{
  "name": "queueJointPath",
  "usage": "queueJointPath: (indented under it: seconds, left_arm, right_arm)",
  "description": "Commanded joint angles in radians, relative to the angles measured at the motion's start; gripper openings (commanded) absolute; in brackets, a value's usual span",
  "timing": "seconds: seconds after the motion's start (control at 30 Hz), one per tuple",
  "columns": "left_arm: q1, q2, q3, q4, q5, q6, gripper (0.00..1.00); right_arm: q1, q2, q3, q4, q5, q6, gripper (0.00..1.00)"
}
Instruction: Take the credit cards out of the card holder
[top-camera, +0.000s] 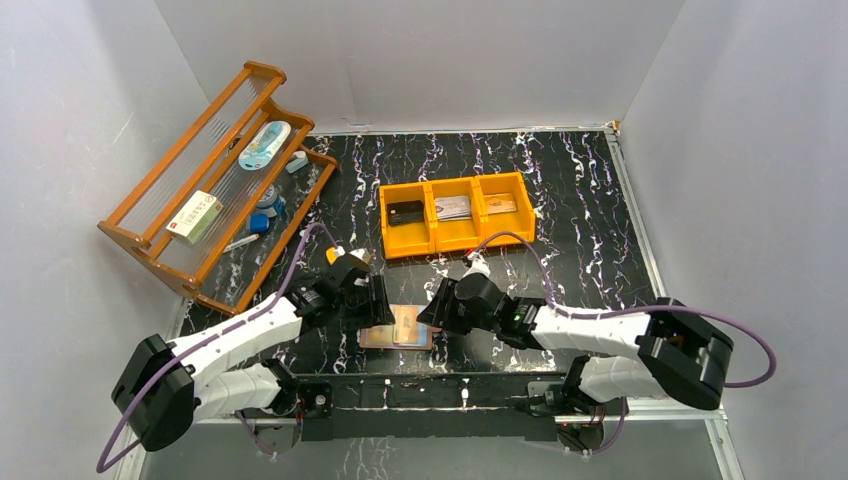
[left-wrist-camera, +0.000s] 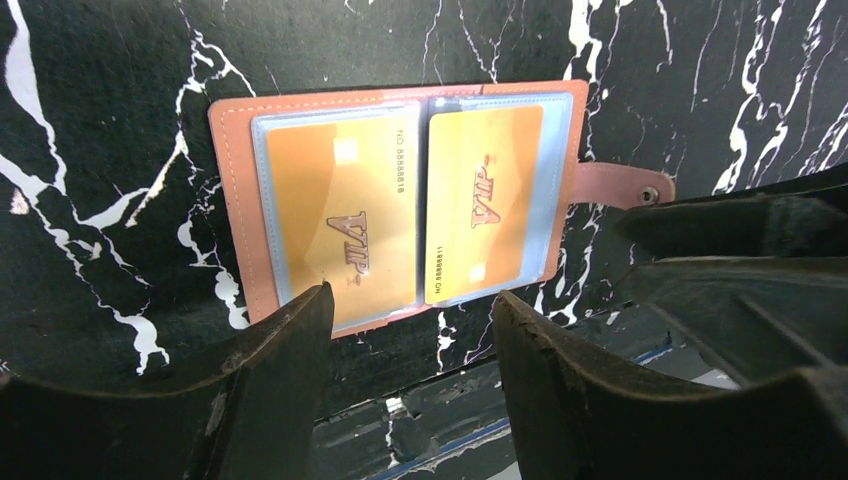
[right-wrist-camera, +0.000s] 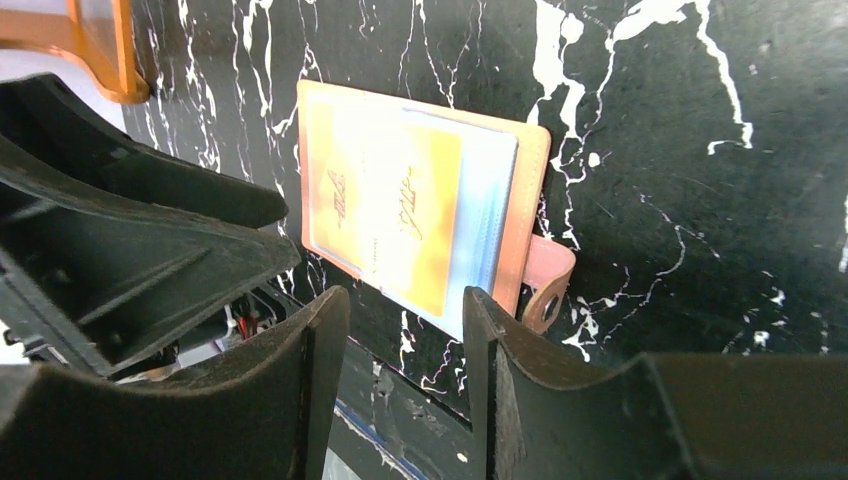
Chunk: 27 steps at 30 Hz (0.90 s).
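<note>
The salmon-pink card holder (top-camera: 398, 328) lies open and flat near the table's front edge, between my two grippers. In the left wrist view the card holder (left-wrist-camera: 235, 215) shows two yellow-orange VIP credit cards (left-wrist-camera: 345, 225) (left-wrist-camera: 483, 205) in its pale blue slots, with the snap tab (left-wrist-camera: 620, 185) to the right. In the right wrist view the card holder (right-wrist-camera: 530, 210) and its cards (right-wrist-camera: 385, 200) lie just beyond my fingers. My left gripper (left-wrist-camera: 410, 310) is open and empty over the holder's left part. My right gripper (right-wrist-camera: 405, 310) is open and empty at its other side.
An orange three-compartment tray (top-camera: 457, 238) holding several cards stands behind the holder. A wooden rack (top-camera: 215, 190) with small items stands at the back left. The table's front edge and mounting rail lie nearer me than both grippers.
</note>
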<state>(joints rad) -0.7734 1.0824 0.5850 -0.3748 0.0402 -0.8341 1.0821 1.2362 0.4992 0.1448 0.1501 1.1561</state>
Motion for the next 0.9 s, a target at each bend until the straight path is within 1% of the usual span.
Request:
queueJointPath:
  seconds: [0.0, 0.1, 0.27, 0.5, 0.7, 0.87]
  left_arm:
    - [0.026, -0.019, 0.044, -0.024, 0.002, 0.008, 0.59]
    - [0.068, -0.045, 0.017, 0.001, 0.051, 0.013, 0.62]
    - [0.129, -0.066, -0.04, 0.081, 0.161, 0.006, 0.62]
    - [0.133, -0.057, -0.054, 0.127, 0.212, 0.015, 0.62]
    - [0.133, -0.036, -0.066, 0.178, 0.253, 0.024, 0.63]
    - [0.133, 0.015, -0.072, 0.224, 0.306, 0.043, 0.64]
  right_arm:
    - [0.001, 0.05, 0.05, 0.106, -0.06, -0.016, 0.54]
    - [0.001, 0.088, 0.071, 0.11, -0.08, -0.025, 0.54]
    - [-0.014, 0.155, 0.1, 0.152, -0.131, -0.037, 0.51]
    - [-0.039, 0.242, 0.139, 0.119, -0.146, -0.053, 0.51]
    - [-0.05, 0.306, 0.099, 0.122, -0.16, -0.018, 0.5]
    - [-0.05, 0.301, 0.052, 0.131, -0.156, 0.006, 0.5]
